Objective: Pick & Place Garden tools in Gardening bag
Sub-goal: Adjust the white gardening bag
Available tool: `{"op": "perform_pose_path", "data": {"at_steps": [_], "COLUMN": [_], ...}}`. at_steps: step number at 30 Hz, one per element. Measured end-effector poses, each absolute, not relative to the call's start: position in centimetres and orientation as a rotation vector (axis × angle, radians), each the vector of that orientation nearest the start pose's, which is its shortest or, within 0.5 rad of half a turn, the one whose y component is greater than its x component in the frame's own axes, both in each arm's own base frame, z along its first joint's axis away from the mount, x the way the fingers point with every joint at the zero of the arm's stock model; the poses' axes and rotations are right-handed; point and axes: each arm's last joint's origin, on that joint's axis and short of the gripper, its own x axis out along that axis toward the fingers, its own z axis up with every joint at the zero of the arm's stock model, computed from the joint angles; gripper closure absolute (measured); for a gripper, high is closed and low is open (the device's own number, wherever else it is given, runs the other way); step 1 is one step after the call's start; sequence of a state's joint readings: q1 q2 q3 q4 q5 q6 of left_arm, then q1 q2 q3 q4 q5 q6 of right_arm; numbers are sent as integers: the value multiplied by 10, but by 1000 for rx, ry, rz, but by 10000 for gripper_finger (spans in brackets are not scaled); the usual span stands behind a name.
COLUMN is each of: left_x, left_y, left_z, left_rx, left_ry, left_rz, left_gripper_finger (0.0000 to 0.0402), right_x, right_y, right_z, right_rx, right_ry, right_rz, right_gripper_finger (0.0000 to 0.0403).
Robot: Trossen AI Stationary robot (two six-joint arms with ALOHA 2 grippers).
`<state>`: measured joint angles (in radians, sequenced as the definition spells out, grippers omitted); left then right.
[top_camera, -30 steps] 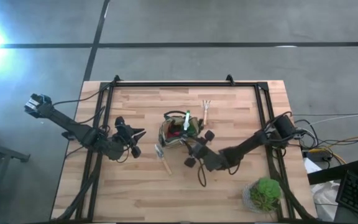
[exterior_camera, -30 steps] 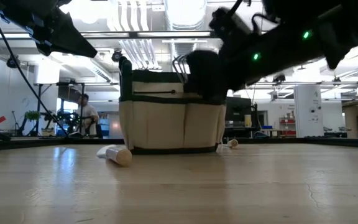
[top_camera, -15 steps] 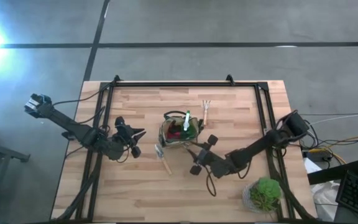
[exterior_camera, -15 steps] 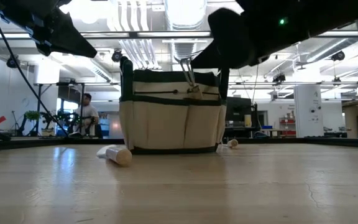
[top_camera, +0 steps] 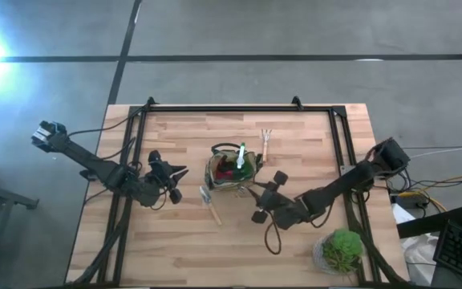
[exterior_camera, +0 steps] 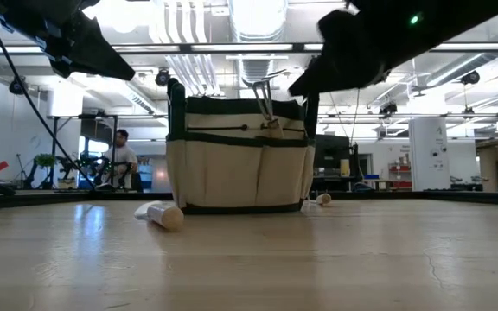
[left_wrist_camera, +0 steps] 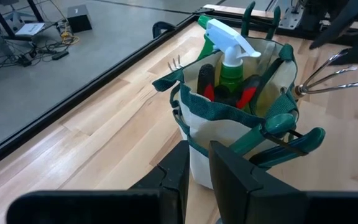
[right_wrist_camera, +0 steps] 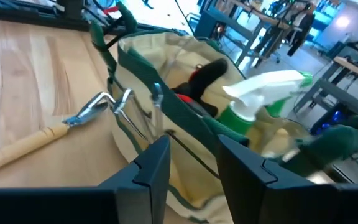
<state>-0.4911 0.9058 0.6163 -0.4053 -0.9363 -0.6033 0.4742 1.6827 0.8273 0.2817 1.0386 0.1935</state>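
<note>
The bag [top_camera: 232, 169] sits mid-table with the spray bottle [left_wrist_camera: 232, 57], a red-and-black tool [left_wrist_camera: 206, 83] and a fork [right_wrist_camera: 98, 106] hooked over its rim already in it. The right gripper [top_camera: 265, 198] is just beside the bag on its near-right side, fingers [right_wrist_camera: 148, 167] spread and holding nothing. By my reading, one drop is done and the right arm is backing off to fetch the next tool.

Two tools lie outside: a fork [top_camera: 267, 141] beyond the bag from the right gripper, and a wooden-handled tool [top_camera: 212, 210] on the table between the two grippers, just past the bag's near-left side. The next move calls for the right gripper to swing over one of them, come down with fingers astride the handle and close.

The left gripper [top_camera: 175, 183] hangs near the bag's left side, fingers [left_wrist_camera: 229, 180] close together, empty.

Against a second ago, the right gripper has withdrawn from over the bag's rim toward the table's near-right, and its fingers have narrowed somewhat. The left arm has not moved.
</note>
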Motion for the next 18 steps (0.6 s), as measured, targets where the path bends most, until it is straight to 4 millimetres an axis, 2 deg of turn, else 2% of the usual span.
{"op": "perform_pose_path", "data": {"at_steps": [7,11,14,18], "left_x": [165,165,165,165], "left_y": [-62,-62,-62,-60], "left_z": [244,244,244,245], "left_rx": [-124,-130,-142,-156], "left_ry": [376,374,369,360], "left_rz": [558,559,563,585], "left_gripper_finger": [337,337,337,337], "right_x": [273,261,256,251], "right_y": [128,129,129,127], "right_z": [203,220,229,234], "right_rx": [-148,-49,4,23], "right_ry": [391,408,416,412], "right_rz": [-559,-441,-358,-346], "right_gripper_finger": [283,284,289,297]}}
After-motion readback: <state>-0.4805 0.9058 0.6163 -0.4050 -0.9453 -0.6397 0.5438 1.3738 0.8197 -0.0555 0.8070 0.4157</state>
